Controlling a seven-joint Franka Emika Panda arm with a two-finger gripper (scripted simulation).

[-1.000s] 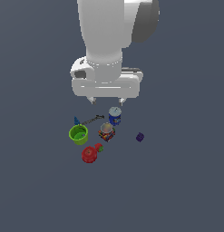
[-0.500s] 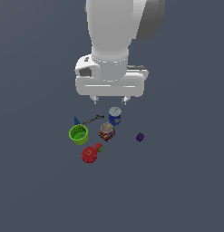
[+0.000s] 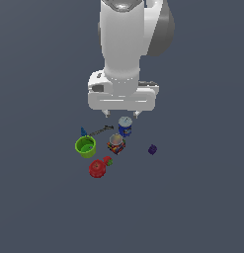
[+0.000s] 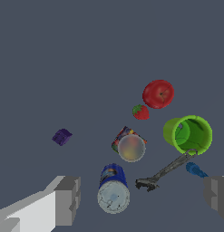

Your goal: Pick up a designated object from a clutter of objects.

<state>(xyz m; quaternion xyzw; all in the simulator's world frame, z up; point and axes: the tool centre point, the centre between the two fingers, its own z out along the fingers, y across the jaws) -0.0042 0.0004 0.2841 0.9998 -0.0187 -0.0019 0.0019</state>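
The blue can (image 3: 125,126) with a pale silver-grey top stands upright at the back of the clutter. In the wrist view the blue can (image 4: 113,188) shows from above, with a label patch on its side. My gripper (image 3: 122,114) is open and empty. It hangs just above and slightly behind the can, apart from it. In the wrist view the gripper (image 4: 143,197) has its two fingers spread wide, and the can lies between them, nearer one finger (image 4: 68,199).
Around the can are a multicoloured box (image 3: 116,144), a lime-green cup (image 3: 85,146), a red round fruit (image 3: 97,168), a small strawberry (image 3: 108,160), a purple cube (image 3: 152,149), a thin dark tool (image 3: 100,131) and a small blue item (image 3: 83,131).
The gripper has moved slightly toward the exterior view's right and come down closer to the blue can. The objects have not moved.
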